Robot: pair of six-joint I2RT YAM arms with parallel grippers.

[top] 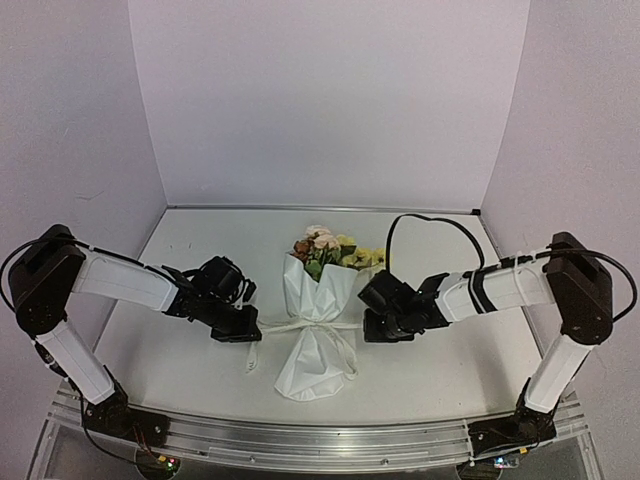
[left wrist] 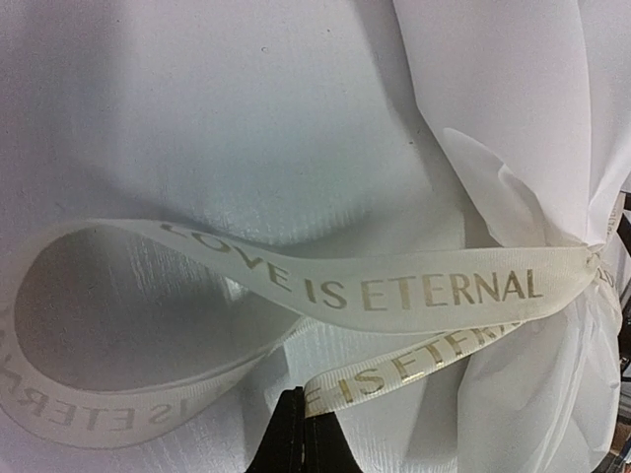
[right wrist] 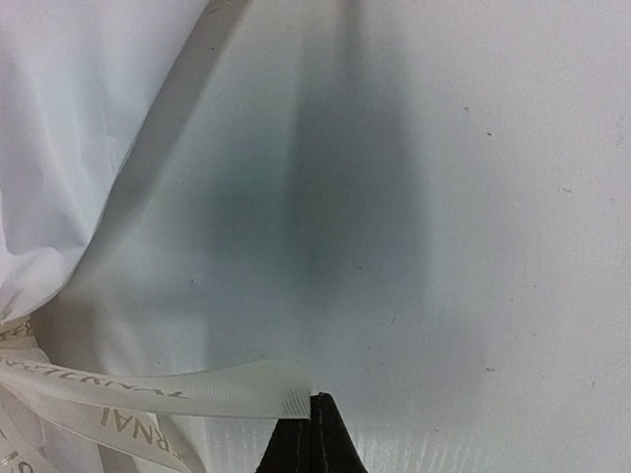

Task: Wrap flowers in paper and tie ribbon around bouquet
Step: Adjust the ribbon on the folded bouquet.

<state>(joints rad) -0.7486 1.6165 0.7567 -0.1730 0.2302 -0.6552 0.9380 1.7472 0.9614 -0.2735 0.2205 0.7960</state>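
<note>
The bouquet [top: 318, 330] lies mid-table, a white paper [top: 312, 365] cone with the flowers [top: 332, 252] at its far end. A cream ribbon [top: 300, 326] crosses its waist. My left gripper [top: 250, 331] sits just left of the cone, shut on a ribbon [left wrist: 424, 291] strand printed "LOVE IS ETERNAL"; its black fingertips [left wrist: 296, 434] pinch the strand's end. On the cone's other side, my right gripper [top: 372, 328] is shut on the other ribbon [right wrist: 187, 389] end, held at its black fingertips [right wrist: 315, 439]. Crumpled paper [left wrist: 513, 128] fills the left wrist view's right side.
A black cable [top: 430, 225] loops above the right arm. White walls enclose the table [top: 200, 250] on three sides, and a metal rail [top: 320, 440] runs along the near edge. A loose ribbon tail [top: 250, 362] hangs down at the cone's left.
</note>
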